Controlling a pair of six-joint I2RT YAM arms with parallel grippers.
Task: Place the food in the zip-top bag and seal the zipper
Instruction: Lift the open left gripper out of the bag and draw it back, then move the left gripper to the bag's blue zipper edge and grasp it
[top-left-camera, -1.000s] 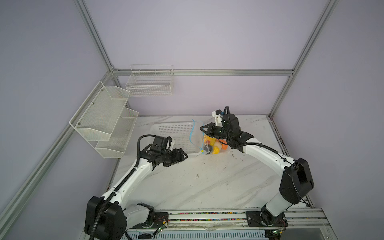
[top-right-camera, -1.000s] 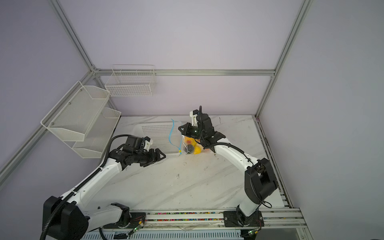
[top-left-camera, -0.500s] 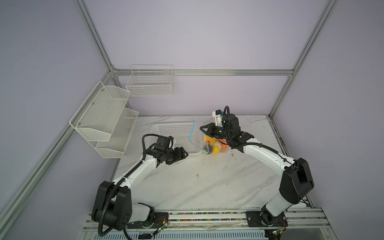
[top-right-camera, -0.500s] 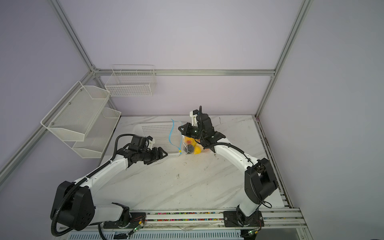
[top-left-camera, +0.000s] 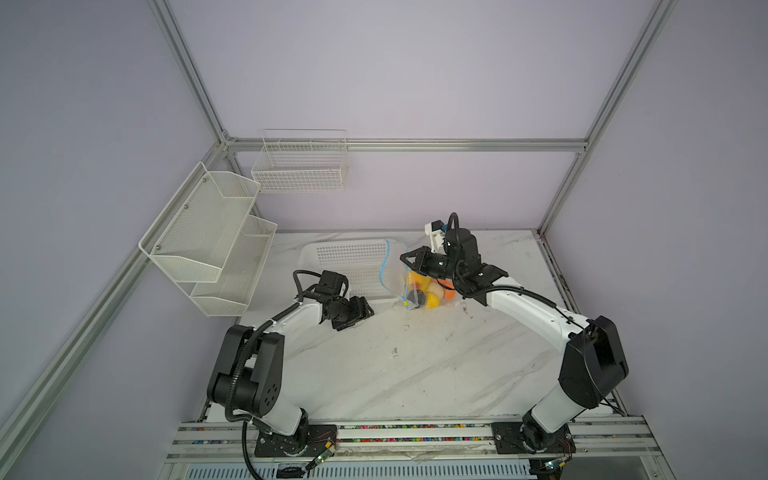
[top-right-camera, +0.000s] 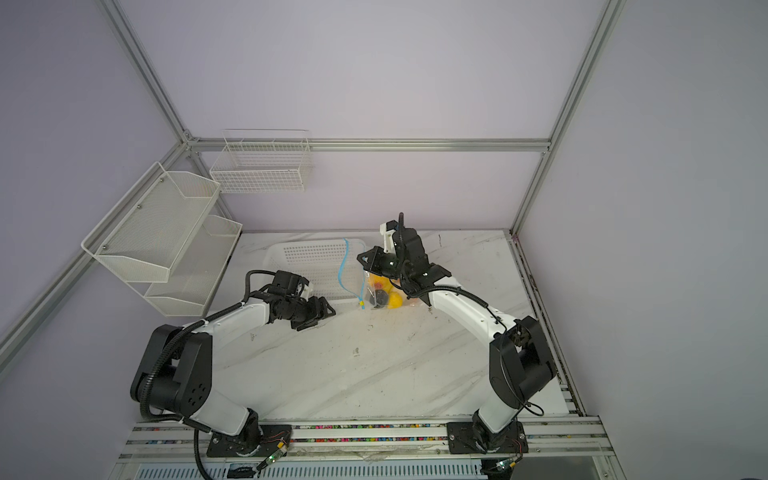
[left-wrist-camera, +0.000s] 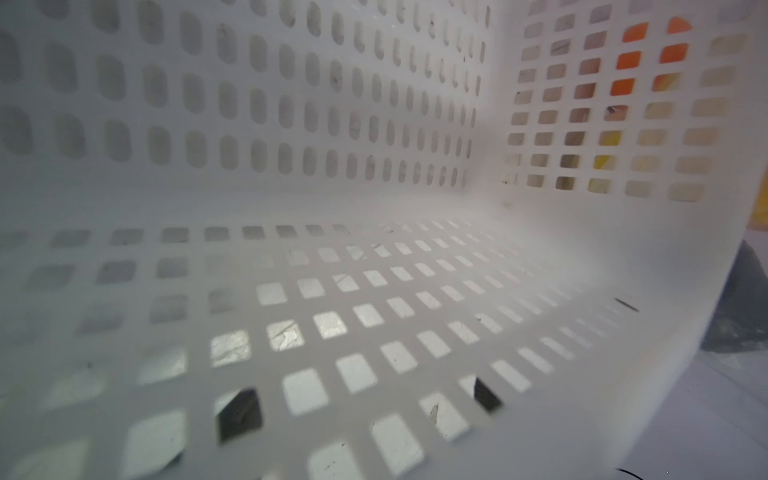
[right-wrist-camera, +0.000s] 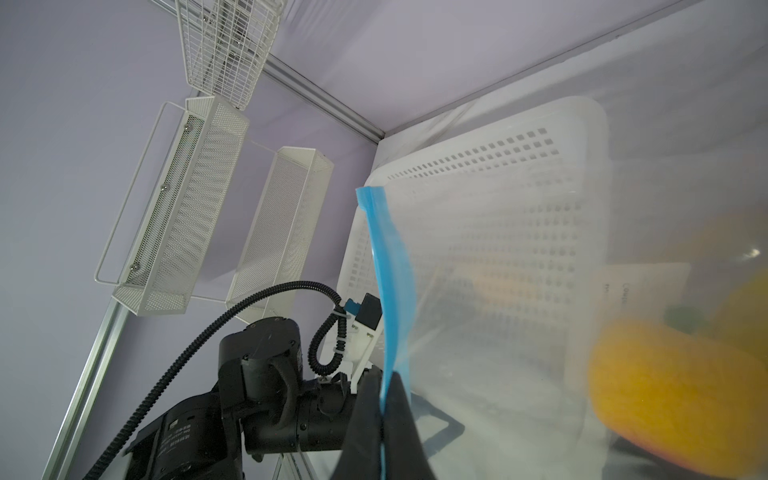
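right pincer (top-left-camera: 405, 259) is clamped on the zipper (right-wrist-camera: 392, 270), zip-top bag (top-left-camera: 398, 276) with the food (top-left-camera: 432, 300) dangling below it. left pincer (top-left-camera: 365, 310) is spread wide, right up against the basket (top-left-camera: 349, 257).

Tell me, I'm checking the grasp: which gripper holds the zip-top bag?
The right gripper, shut on the blue zipper of the zip-top bag; the left gripper sits apart from the bag, beside the white basket.

You've pushed the left gripper (top-left-camera: 365, 311) right along the near side of the white basket (top-left-camera: 345, 242), closer to the zip-top bag (top-left-camera: 397, 278). Behind it, the left arm (top-left-camera: 291, 316) has reared up and leaned farther in from the near edge.
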